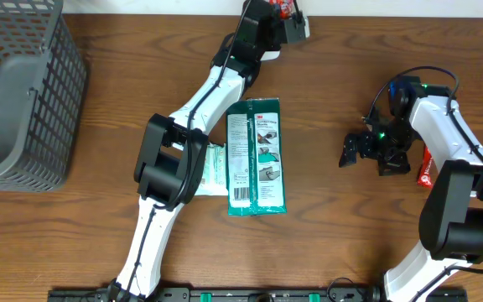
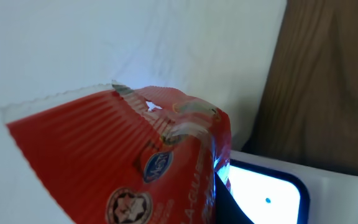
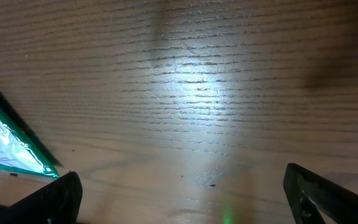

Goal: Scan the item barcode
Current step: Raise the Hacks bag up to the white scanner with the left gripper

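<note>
wood table point(image 1: 334, 75) bare between green pack point(image 1: 257, 157) and spread right claw point(image 3: 182, 200)

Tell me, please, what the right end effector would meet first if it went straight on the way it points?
Probably the bare table: ahead of the right end effector only wood shows between its open fingers. The green packet lies to the side.

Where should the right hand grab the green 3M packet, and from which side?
I'd pinch the green 3M packet by its right long edge, coming low from the right. It lies flat, offering only thin edges; the left arm crowds its left side, and the open right hand sits to its right.
</note>
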Robot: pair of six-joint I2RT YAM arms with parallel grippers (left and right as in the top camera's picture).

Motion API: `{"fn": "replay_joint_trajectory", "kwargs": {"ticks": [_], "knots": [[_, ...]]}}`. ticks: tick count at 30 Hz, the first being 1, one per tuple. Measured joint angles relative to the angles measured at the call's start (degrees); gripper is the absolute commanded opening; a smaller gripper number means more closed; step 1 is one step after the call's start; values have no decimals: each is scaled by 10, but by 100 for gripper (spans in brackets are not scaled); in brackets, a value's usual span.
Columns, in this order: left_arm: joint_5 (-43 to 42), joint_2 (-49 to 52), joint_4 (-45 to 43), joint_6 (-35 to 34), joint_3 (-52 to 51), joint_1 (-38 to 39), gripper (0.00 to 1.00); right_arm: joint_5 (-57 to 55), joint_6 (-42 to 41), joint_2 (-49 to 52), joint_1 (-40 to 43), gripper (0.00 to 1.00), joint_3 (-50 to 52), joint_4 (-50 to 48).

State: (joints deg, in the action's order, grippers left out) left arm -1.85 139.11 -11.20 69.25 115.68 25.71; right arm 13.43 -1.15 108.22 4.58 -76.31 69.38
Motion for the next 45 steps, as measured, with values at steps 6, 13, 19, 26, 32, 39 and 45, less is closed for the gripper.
{"fn": "replay_joint_trajectory", "kwargs": {"ticks": [6, 13, 19, 26, 32, 39, 45], "knots": [[-15, 1, 0, 0, 0, 0, 7, 0, -1, 0, 0, 99, 0, 0], [-21, 2, -33, -6, 0, 0, 7, 0, -1, 0, 0, 99, 0, 0], [-23, -16, 8, -142, 0, 0, 7, 0, -1, 0, 0, 99, 0, 0], [-23, -147, 256, -386, 0, 3, 7, 0, -1, 0, 0, 99, 0, 0], [-28, -283, 522, -606, 14, 21, 7, 0, -2, 0, 0, 99, 0, -5], [-199, -289, 668, -719, -20, 34, 7, 68, -49, 0, 0, 99, 0, 23], [-296, -283, 594, -752, -134, 62, 7, 163, -30, -1, 5, 99, 0, 19]]}}
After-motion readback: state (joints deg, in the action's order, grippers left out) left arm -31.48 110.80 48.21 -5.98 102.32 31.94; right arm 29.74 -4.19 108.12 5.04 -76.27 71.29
